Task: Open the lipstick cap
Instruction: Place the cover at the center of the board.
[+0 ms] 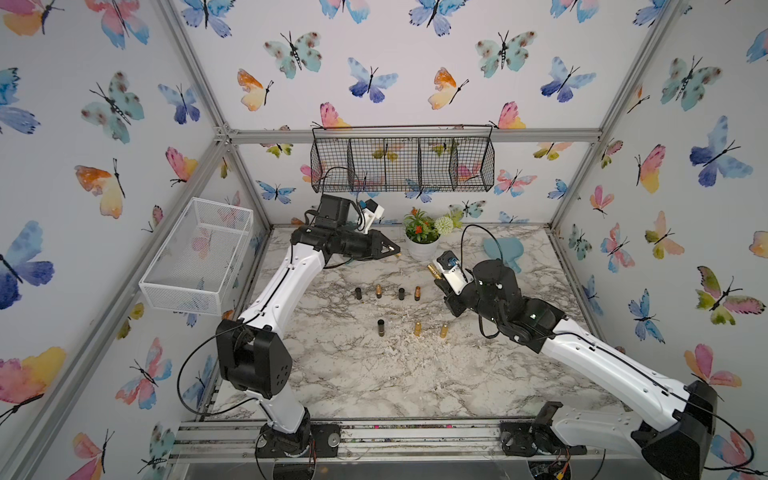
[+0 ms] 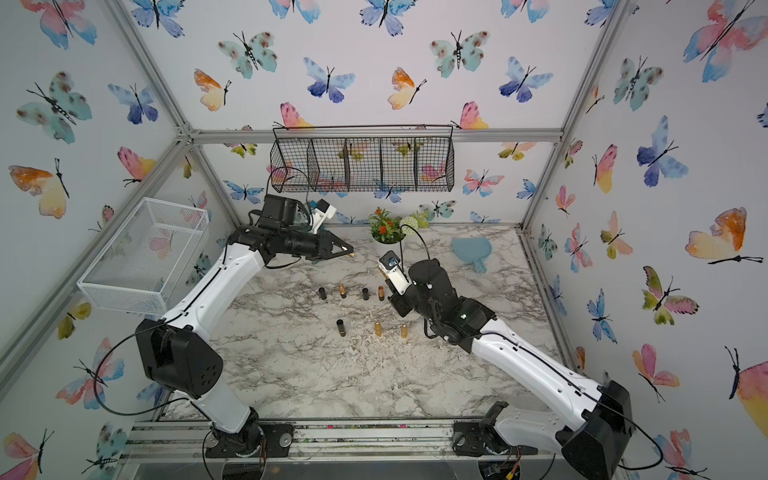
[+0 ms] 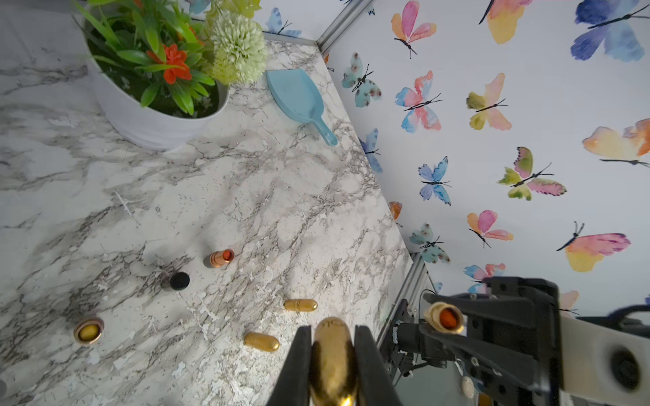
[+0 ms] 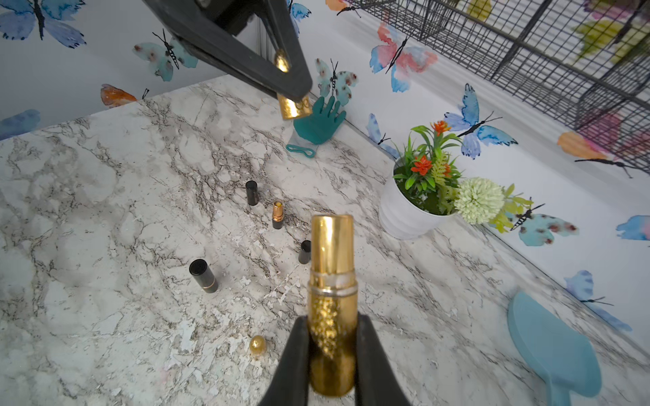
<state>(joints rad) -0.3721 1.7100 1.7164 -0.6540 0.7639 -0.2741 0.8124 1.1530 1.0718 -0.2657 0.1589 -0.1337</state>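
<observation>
The left gripper [image 3: 332,330] is squeezed tight on a shiny gold rounded cap [image 3: 332,365]. The right gripper [image 4: 333,320] is squeezed tight on the bottom of a gold metal lipstick tube [image 4: 332,267]. Both are up in the air over the back of the grey-and-white marble table [image 1: 353,374]. The cap and the tube are apart, not touching. In the left wrist view an orange-red tip [image 3: 447,317] shows at the open end of the tube. So I think the cap is already off and the pulling step is done.

Below them, small black tubes [image 4: 203,276], gold caps [image 3: 300,305] and open lipsticks [image 3: 221,257] stand on the table. A white pot of flowers [image 4: 404,218] is near the right gripper.

Next, I think each arm should go down slowly. It should set its piece upright in a bare spot, so nothing gets knocked over.
</observation>
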